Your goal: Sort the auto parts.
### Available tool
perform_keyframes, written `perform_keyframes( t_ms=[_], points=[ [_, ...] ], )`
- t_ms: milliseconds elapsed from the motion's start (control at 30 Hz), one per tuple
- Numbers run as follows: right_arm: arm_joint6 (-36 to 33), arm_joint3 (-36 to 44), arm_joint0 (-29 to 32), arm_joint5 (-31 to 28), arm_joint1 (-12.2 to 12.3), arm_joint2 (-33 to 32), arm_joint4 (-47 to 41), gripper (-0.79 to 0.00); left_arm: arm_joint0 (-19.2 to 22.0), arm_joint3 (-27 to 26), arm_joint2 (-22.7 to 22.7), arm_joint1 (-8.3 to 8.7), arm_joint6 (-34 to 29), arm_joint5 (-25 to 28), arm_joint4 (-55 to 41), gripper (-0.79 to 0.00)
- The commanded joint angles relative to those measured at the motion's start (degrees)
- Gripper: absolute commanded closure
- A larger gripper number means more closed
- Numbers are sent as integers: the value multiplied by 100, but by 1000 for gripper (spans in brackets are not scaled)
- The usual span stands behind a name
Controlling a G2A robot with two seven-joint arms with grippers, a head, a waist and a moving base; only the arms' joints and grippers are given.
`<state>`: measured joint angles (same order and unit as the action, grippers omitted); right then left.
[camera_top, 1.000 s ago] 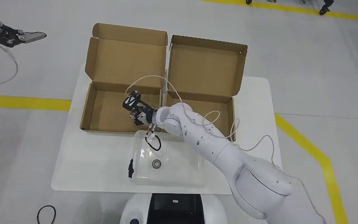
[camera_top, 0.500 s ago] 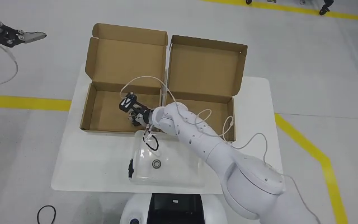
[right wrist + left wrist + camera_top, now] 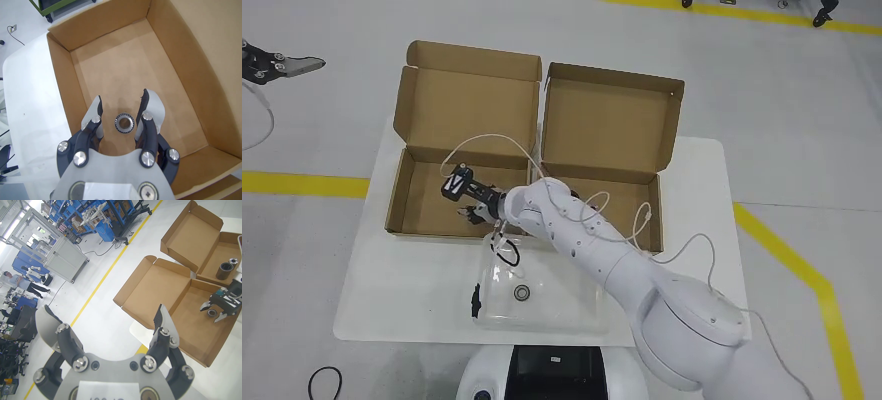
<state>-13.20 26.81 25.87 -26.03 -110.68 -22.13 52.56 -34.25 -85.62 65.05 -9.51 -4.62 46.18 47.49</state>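
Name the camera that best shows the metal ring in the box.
Right wrist view: the bearing lies close and unblocked in the box below the open right gripper. Left wrist view shows it small, far off; from the top the gripper covers it.

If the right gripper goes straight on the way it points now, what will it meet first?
Probably the cardboard box floor or side wall beyond the bearing ring: the ring lies below the open jaws of the right gripper. Depth is unclear.
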Motion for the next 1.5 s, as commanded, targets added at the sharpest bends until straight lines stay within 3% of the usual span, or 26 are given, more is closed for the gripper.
perform_keyframes(
  t_ms=[0,200,433,767,900,1033,1100,1167,1467],
  points=[
    [66,141,-34,-14,32,-30,116,-388,0,0,0,0,0,0,0,-785],
    [132,914,84,-25,256,-167,518,-388,0,0,0,0,0,0,0,-785],
    [-184,2323,722,100,775,-563,1057,-394,0,0,0,0,0,0,0,-785],
    [-1255,5185,2534,-127,1777,-1824,2096,-416,0,0,0,0,0,0,0,-785],
    [-1701,6242,3256,-646,2076,-2212,2591,-449,0,0,0,0,0,0,0,-785],
    [-1698,6663,3725,-1394,2279,-2538,2605,-486,0,0,0,0,0,0,0,-785],
    [-1688,6747,3884,-1628,2352,-2651,2670,-483,0,0,0,0,0,0,0,-785],
    [-1598,6896,4063,-2005,2444,-2746,2812,-425,0,0,0,0,0,0,0,-785],
    [-1322,7243,4689,-2667,2709,-2934,3324,-400,0,0,0,0,0,0,0,-785]
  ],
)
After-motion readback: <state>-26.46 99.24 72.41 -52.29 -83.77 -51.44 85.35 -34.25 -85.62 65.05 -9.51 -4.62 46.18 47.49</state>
